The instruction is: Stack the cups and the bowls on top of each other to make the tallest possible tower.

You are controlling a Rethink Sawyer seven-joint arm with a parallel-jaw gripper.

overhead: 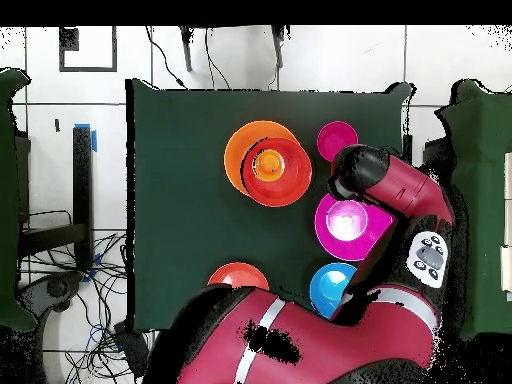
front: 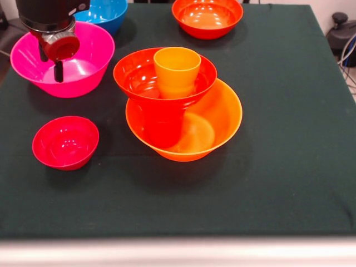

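Observation:
The tower stands mid-table: a wide orange bowl (front: 222,119) (overhead: 235,150) at the base, a red-orange cup (front: 164,127) upright inside it, a red-orange bowl (front: 133,78) (overhead: 290,185) resting on that, and an orange cup (front: 177,69) (overhead: 268,165) in the top bowl. My gripper (front: 51,69) hangs over the pink bowl (front: 94,61) (overhead: 345,225) at the left, its fingers apart and empty. In the overhead view the arm's wrist (overhead: 355,175) partly hides it. A small crimson bowl (front: 65,142) (overhead: 337,139) sits alone nearer the front left.
A blue bowl (front: 105,14) (overhead: 330,290) stands behind the pink one. Another red-orange bowl (front: 207,16) (overhead: 238,277) sits at the far middle. The dark green cloth (front: 289,139) covers the table. Cables lie off the table's side (overhead: 90,290).

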